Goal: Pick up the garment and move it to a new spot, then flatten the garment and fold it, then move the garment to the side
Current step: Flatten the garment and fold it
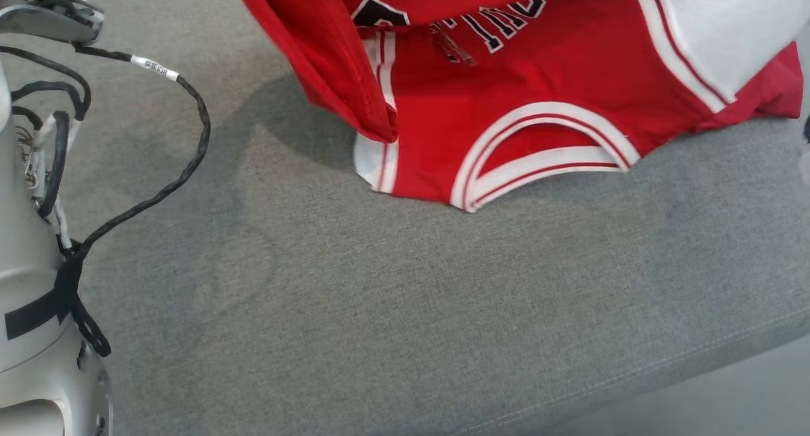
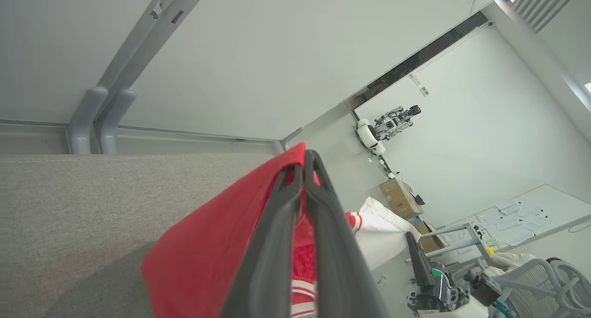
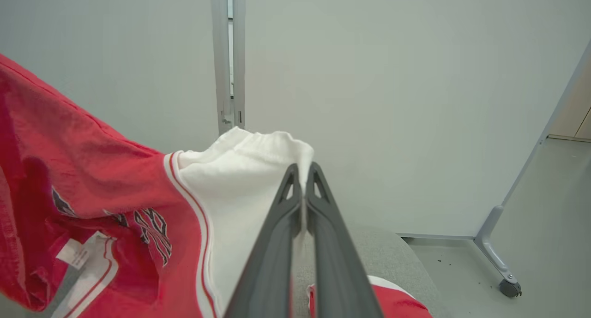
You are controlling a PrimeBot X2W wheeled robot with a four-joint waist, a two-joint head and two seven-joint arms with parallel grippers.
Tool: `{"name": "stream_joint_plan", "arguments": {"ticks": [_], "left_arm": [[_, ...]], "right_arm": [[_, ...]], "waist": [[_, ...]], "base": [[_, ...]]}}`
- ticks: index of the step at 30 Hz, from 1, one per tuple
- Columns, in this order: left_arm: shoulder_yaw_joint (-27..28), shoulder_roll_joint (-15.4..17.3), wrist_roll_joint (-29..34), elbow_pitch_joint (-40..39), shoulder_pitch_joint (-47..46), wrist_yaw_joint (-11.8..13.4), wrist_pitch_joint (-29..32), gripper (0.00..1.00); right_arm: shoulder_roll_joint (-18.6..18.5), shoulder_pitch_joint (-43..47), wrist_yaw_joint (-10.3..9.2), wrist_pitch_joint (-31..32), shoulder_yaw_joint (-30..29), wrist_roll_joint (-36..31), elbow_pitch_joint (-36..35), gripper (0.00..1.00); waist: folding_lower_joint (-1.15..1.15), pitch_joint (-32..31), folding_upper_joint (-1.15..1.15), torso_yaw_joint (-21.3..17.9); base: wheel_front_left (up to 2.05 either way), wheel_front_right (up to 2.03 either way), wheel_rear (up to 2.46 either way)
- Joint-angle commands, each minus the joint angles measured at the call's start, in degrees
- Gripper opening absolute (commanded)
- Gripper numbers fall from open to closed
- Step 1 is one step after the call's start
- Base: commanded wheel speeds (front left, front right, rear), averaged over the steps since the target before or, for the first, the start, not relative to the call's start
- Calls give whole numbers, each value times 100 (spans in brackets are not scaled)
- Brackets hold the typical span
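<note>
In the head view, the pale arm (image 1: pixel 25 265) with its black cable (image 1: pixel 190 107) sits at the left edge, close to the camera. A gray cushion (image 1: pixel 405 309) covers the lower part of the frame. Past it, at the top, is the red shirt (image 1: pixel 538 75). It has white trim and dark letters. It hangs down from above, and its low edge touches the cushion near the middle of the frame. A white part of it is at the upper right.

In the left wrist view, the left gripper (image 2: pixel 303 163) comes up from the bottom middle. Its two fingers are squeezed tight on a red fold of the shirt, which pokes out at the tips. The cushion is at the left. Far off on the right are a brown box (image 2: pixel 399 195) and a chair (image 2: pixel 545 281).

In the right wrist view, the right gripper (image 3: pixel 303 168) is squeezed tight on the white part of the shirt, in the middle of the frame. The red part hangs at the left. Behind is a pale wall (image 3: pixel 392 101), with a small wheel (image 3: pixel 510 288) at the lower right.
</note>
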Motion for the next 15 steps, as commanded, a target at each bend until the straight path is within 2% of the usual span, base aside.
{"name": "stream_joint_plan", "arguments": {"ticks": [1, 5, 7, 8, 12, 15], "left_arm": [[66, 71, -14, -196, 189, 24, 18, 0], [115, 159, -30, -703, 337, 115, 118, 0], [131, 197, -37, -865, 363, 167, 156, 0], [173, 300, -34, -1165, 373, 290, 254, 0], [196, 463, 79, -1405, 268, 405, 363, 0], [199, 465, 127, -1382, 37, 451, 338, 0]], "right_arm": [[-214, 11, -10, 332, -153, 237, -388, 0], [-605, -148, -10, 979, -502, 820, -1009, 0], [-677, -221, -10, 1131, -605, 978, -1101, 0], [-925, -409, -10, 1422, -853, 1149, -1207, 0], [-1199, -807, -10, 1782, -1049, 1331, -1044, 0], [-1342, -1405, -10, 2009, -990, 1407, -669, 0]], "waist": [[0, -559, 0, 453], [0, -874, 0, 696], [0, -901, 0, 750], [0, -882, 0, 867], [0, -707, 0, 1056], [0, -370, 0, 1249]], "base": [[0, 0, 0], [0, 0, 0], [0, 0, 0], [0, 0, 0], [0, 0, 0], [0, 0, 0]]}}
